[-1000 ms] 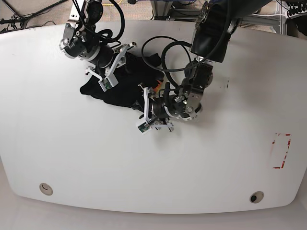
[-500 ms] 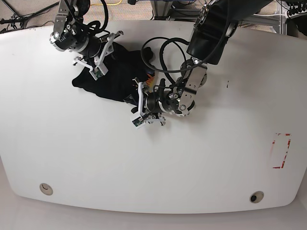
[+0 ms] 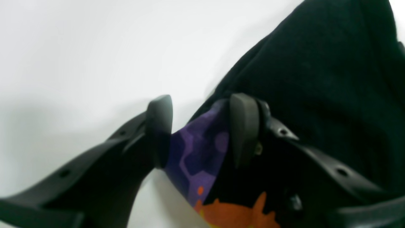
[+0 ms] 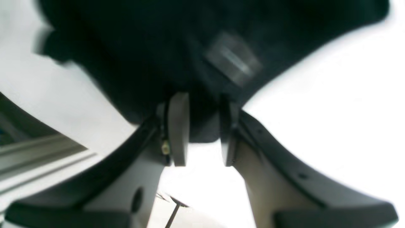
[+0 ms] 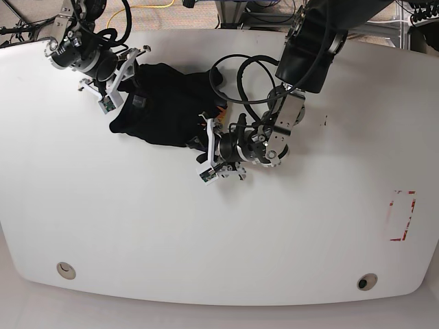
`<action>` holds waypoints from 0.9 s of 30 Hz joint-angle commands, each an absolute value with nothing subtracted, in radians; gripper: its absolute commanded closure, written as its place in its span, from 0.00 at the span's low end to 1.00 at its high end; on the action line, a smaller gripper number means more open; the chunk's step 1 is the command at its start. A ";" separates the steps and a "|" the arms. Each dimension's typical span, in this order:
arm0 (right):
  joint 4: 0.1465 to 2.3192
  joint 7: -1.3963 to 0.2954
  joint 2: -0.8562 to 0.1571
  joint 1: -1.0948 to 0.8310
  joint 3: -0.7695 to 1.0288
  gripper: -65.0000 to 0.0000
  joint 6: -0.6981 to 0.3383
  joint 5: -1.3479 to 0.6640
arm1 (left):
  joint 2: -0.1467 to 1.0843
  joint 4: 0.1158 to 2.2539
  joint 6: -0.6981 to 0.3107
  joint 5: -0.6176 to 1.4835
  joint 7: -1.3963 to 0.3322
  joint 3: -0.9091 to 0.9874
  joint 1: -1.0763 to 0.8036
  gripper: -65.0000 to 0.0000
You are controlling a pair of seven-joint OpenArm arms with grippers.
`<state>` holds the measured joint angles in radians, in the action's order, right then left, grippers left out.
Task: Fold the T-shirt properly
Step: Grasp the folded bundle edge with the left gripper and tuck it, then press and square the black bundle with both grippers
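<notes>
The black T-shirt [image 5: 171, 103] lies bunched on the white table [image 5: 206, 240], stretched between both grippers. My right gripper [image 5: 129, 77] sits at the shirt's upper left end. In the right wrist view it [image 4: 202, 126] is shut on a fold of black T-shirt [image 4: 158, 38], which spreads away above the fingers. My left gripper [image 5: 206, 144] is at the shirt's lower right edge. Up close it [image 3: 202, 129] holds the T-shirt [image 3: 316, 63] with the purple camo and orange print between its fingers [image 3: 159, 126].
A red-marked rectangle [image 5: 402, 216] is on the table's right side. Two round holes [image 5: 65, 269] [image 5: 367, 282] sit near the front edge. Black cables [image 5: 240, 82] loop over the shirt's right end. A metal frame rail [image 4: 31, 152] lies beyond the table edge.
The right gripper has moved up and to the left with its end of the shirt, drawing the cloth out wider. The left gripper kept its hold and shifted only slightly.
</notes>
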<state>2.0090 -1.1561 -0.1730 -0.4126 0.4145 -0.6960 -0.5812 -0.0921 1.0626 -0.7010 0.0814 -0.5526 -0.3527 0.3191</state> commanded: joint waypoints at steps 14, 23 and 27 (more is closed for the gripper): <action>1.742 -1.113 -0.232 -0.242 0.404 0.76 -0.698 -0.604 | -0.054 1.302 -0.698 0.044 -0.737 -0.231 0.248 0.59; 1.659 -1.061 -0.237 -0.113 0.295 0.76 -0.698 -0.479 | -0.042 1.389 -0.698 0.042 -0.820 -0.139 0.196 0.59; 1.661 -1.056 -0.199 -0.048 0.260 0.76 -0.698 -0.371 | -0.030 1.474 -0.698 0.045 -0.865 -0.088 0.154 0.59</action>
